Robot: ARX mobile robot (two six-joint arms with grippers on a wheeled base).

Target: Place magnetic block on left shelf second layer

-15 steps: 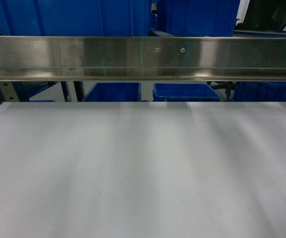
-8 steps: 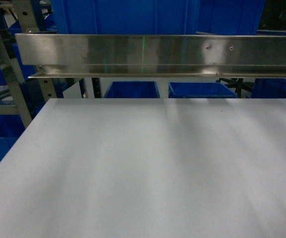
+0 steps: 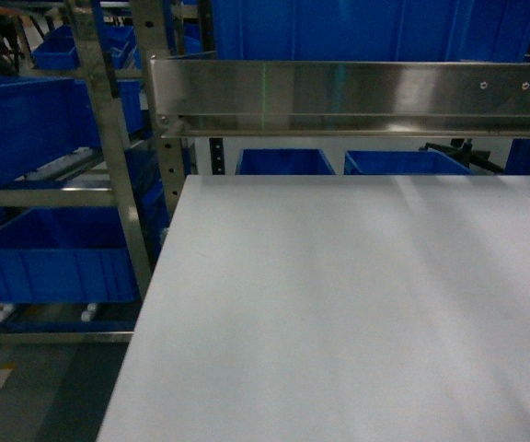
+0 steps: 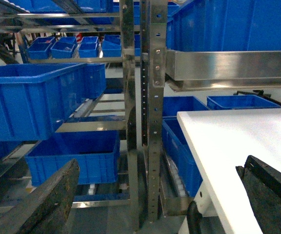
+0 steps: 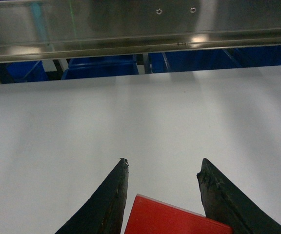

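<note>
Only the right wrist view shows the magnetic block (image 5: 174, 218): a glossy red block sits between the two dark fingers of the right claw (image 5: 164, 171), low in that picture, with the fingers close on either side of it, so the claw appears to be gripping it above the white tabletop (image 5: 130, 117). The head view shows neither claw nor the block; it takes in the broad tabletop (image 3: 357, 304), a brushed steel rail (image 3: 357, 92) running across above its far edge with two small screws near its right end, and a thin green line of light crossing the rail. To the left of the tabletop in the head view stands the left shelf (image 3: 109, 147), a rack of perforated steel uprights, with a large blue crate (image 3: 12, 129) on its second layer and another blue crate (image 3: 53, 258) on the level below. The left wrist view shows the same rack from closer in: the large crate (image 4: 33, 97) juts out on its level, small blue bins (image 4: 77, 46) stand in a row higher up and farther back, and the corner of the tabletop (image 4: 228, 141) lies to the right. The left claw (image 4: 155, 195) shows as two dark fingers spread wide apart at the bottom corners, with nothing between them. No brand, label or writing can be read in any view.
</note>
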